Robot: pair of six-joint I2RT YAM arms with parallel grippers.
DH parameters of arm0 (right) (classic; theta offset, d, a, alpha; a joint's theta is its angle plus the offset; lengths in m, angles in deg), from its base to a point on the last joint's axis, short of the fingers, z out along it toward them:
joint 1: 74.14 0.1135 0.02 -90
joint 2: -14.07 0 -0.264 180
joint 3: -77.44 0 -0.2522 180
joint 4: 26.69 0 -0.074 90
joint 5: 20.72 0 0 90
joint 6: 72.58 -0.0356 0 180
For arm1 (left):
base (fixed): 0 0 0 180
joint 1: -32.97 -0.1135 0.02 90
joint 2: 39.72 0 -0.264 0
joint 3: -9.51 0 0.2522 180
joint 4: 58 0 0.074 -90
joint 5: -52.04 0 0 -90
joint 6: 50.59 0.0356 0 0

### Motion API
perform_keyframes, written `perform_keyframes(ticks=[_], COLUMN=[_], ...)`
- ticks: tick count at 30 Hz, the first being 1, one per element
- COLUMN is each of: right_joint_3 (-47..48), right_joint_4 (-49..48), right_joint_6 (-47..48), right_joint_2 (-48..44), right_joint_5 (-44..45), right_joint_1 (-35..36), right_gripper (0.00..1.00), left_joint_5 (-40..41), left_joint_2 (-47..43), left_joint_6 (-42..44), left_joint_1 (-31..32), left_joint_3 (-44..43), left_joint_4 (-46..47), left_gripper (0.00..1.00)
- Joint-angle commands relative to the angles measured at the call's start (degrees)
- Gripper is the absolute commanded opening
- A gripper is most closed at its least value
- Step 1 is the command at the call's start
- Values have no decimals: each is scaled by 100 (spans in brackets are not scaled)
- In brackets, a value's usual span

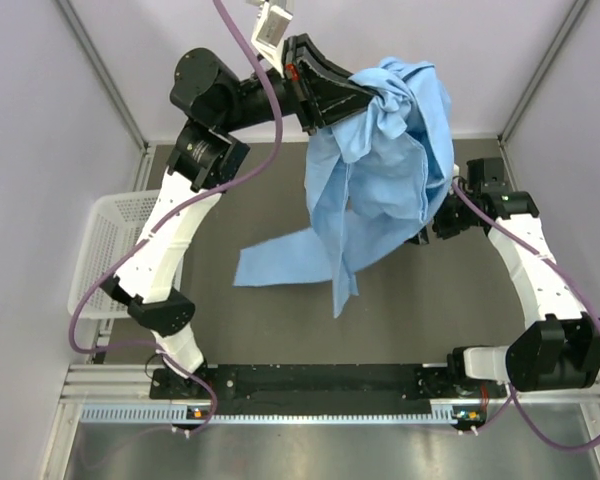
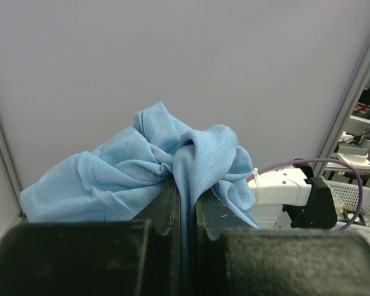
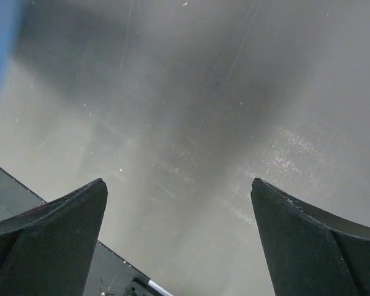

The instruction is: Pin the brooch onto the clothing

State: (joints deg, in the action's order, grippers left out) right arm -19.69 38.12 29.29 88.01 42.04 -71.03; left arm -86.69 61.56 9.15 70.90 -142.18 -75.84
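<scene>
1. Two arms show in the top view. The left gripper [image 1: 365, 95] holds the shirt [image 1: 385, 170] raised high above the table [image 1: 280, 320]. Most of the fabric hangs bunched, and one loose end trails onto the table surface. The right arm [image 1: 525, 260] reaches in low beside the hanging cloth, which hides its tip. A white basket [image 1: 115, 250] sits off the table's left edge.
2. Left wrist view: the jaws are pinched narrow on a fold of the shirt, the fingers [image 2: 166, 213] nearly together with cloth between them.
3. Right wrist view: the right gripper [image 3: 179, 209] stands with jaws wide and nothing between them. Bare table lies beneath, and a strip of blue fabric shows at the upper left edge.
4. The brooch appears in no view, so its position cannot be told.
5. Step in hand, as judged: lifting and presenting the garment. Pinning is not yet begun.
6. The next move calls for a flat or taut panel of shirt, a located brooch, and the free right gripper to fetch it.
</scene>
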Motion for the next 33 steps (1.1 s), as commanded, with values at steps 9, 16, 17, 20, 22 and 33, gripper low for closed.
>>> perform_keyframes(ticks=[9,16,17,20,22,33], right_joint_3=[16,-195,-187,-204,-256,-590], right_joint_4=[142,345,353,240,-24,-2185], right_joint_6=[261,1044,1062,1080,1062,1465], right_joint_2=[-309,-283,-239,-90,15,429], right_joint_5=[-185,-43,-323,-449,-317,-290], right_joint_1=[-434,-443,-435,-59,214,1647], right_gripper=[99,99,99,99,99,99], left_joint_5=[489,276,259,365,338,-84], left_joint_2=[-2427,-2605,-2413,-1895,-1621,-1593], left_joint_6=[757,3137,3575,4244,4467,6681], left_joint_1=[-1146,-2448,-2466,-2650,-2912,-4144], left_joint_3=[5088,7165,7288,7202,7061,6270], left_joint_4=[-944,-2922,-3106,-3801,-4074,-5753], left_gripper=[0,2,5,14,17,70])
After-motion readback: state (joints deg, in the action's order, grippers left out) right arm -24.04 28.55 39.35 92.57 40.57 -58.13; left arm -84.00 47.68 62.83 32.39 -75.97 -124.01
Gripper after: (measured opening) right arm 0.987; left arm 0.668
